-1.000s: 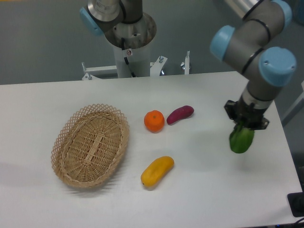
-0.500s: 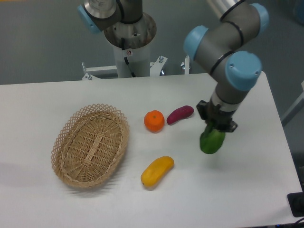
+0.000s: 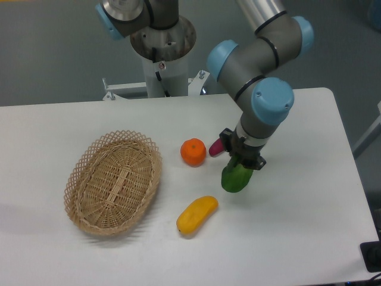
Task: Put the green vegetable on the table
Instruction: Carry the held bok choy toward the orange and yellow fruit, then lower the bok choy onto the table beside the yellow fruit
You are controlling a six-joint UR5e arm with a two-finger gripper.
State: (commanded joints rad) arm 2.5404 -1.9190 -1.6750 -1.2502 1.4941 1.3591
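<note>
**Carrying the green vegetable leftward over the table**

Sitting at the left is the oval woven wicker basket (image 3: 113, 183), then the round orange fruit (image 3: 193, 151) and yellow mango-shaped fruit (image 3: 197, 214). The two-finger gripper (image 3: 242, 156) has swept left from the large white table (image 3: 309, 226)'s right edge, so release seems near. Its fingers pinch the dark green vegetable (image 3: 236, 177), which hangs below them, beside the purple sweet-potato-shaped piece (image 3: 215, 147).

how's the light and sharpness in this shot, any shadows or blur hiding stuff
Fixed camera view: lighting is even and soft, no strong glare on the table; the basket casts a faint shadow at its lower edge; the yellow fruit and orange look sharp; the gripper and green vegetable are slightly soft, and the arm hides most of the purple piece.
</note>
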